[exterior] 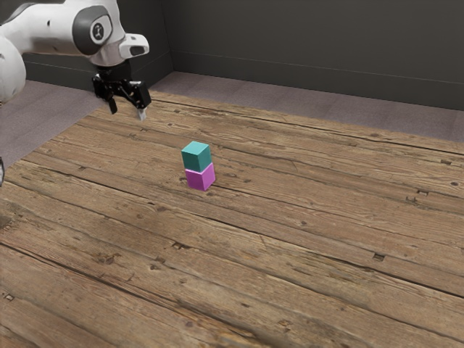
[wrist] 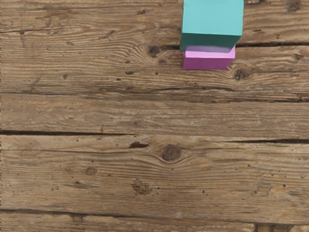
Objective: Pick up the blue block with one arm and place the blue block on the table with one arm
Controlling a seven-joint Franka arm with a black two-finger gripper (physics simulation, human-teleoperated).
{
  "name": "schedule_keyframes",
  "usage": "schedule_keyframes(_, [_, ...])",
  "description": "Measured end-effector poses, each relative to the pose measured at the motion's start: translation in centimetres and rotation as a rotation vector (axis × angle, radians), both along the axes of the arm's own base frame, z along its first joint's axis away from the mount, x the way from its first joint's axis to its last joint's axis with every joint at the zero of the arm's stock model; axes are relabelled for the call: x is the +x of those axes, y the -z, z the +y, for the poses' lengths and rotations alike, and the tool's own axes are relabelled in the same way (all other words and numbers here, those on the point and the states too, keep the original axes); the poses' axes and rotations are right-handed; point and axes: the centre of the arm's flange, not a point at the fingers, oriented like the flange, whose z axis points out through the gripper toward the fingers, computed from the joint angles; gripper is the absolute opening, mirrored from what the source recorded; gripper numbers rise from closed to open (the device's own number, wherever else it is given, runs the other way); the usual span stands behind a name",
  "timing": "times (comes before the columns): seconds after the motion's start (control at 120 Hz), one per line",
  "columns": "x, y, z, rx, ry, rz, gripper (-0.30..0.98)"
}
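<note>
In the exterior view, the claw [exterior: 127, 109] hangs up at the exterior view's left, fingers wide apart, gripping nothing, and there's the blue block [exterior: 196, 156], well apart from it, sitting upright on the pink block [exterior: 201, 178], which rests on the wooden table [exterior: 304, 246]! Over to the wrist view, and it's the blue block's top face towards us, the pink block peeking out beneath.
</note>
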Motion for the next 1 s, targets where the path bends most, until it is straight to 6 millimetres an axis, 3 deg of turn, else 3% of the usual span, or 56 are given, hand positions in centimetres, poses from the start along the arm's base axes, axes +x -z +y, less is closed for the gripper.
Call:
schedule_keyframes(0.183, [5.4, 4.4, 1.4, -0.038, 0.030, -0.036, 0.69])
schedule_keyframes(0.292, [7.6, 7.2, 1.1, -0.073, 0.059, -0.056, 0.69])
schedule_keyframes(0.475, [9.4, 10.7, 0.1, -0.103, 0.094, -0.080, 0.69])
schedule_keyframes(0.725, [11.1, 13.4, -2.3, -0.155, 0.141, -0.138, 0.69])
schedule_keyframes(0.908, [11.9, 16.2, -2.8, -0.176, 0.147, -0.156, 0.69])
schedule_keyframes(1.0, [12.1, 16.7, -2.8, -0.178, 0.149, -0.169, 0.69])
